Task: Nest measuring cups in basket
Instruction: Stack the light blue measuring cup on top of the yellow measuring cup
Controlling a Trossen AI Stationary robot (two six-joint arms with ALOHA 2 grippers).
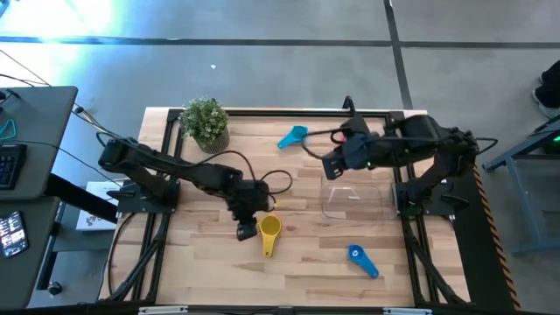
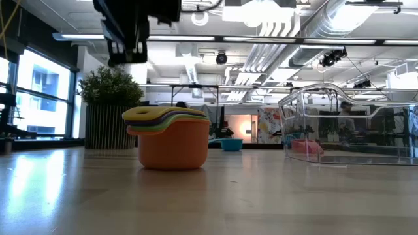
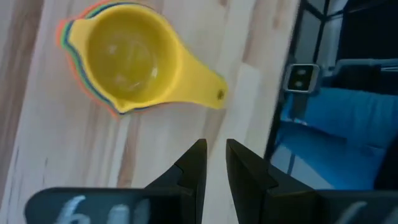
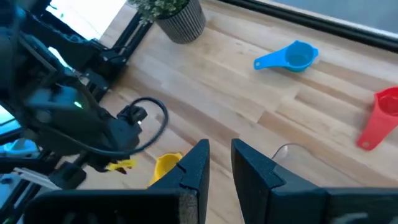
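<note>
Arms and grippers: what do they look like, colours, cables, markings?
Both arms are dark, near-black jointed links on black frame mounts. The left gripper has two flat, tapering black fingers; the right gripper looks the same. Loose black cables loop beside each wrist. A small green light shows on the right arm. No readable markings.

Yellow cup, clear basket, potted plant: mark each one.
yellow cup (image 3: 124,59), left wrist view, inside its bowl.
clear basket (image 1: 337,208), high view, its near rim.
potted plant (image 1: 205,118), high view, its leaves.
</note>
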